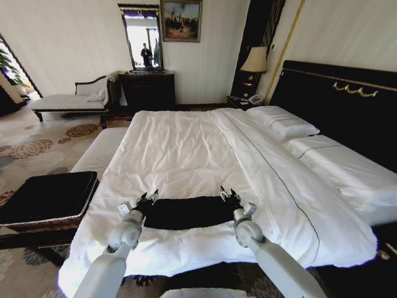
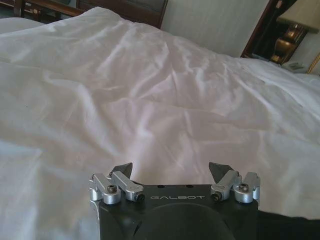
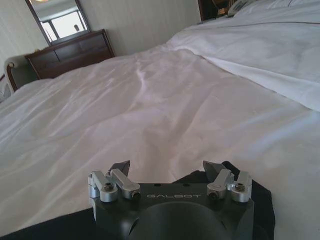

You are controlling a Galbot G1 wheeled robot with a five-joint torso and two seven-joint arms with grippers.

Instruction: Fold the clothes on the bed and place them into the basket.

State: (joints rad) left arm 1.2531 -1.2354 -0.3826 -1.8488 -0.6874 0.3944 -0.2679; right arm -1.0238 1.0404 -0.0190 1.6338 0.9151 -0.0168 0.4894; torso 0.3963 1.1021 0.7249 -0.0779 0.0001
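Matt black cloth T-shirt (image 1: 189, 212) between the left gripper (image 1: 147, 197) and right gripper (image 1: 229, 194), both brushed metal on matt black housings, upon creased white cotton bedding (image 1: 186, 155).

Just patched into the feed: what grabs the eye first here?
The black T-shirt, folded into a band towards the near side of the large white-sheeted bed. The open left gripper and open right gripper sit at its two ends. The black square basket stands left of the bed.
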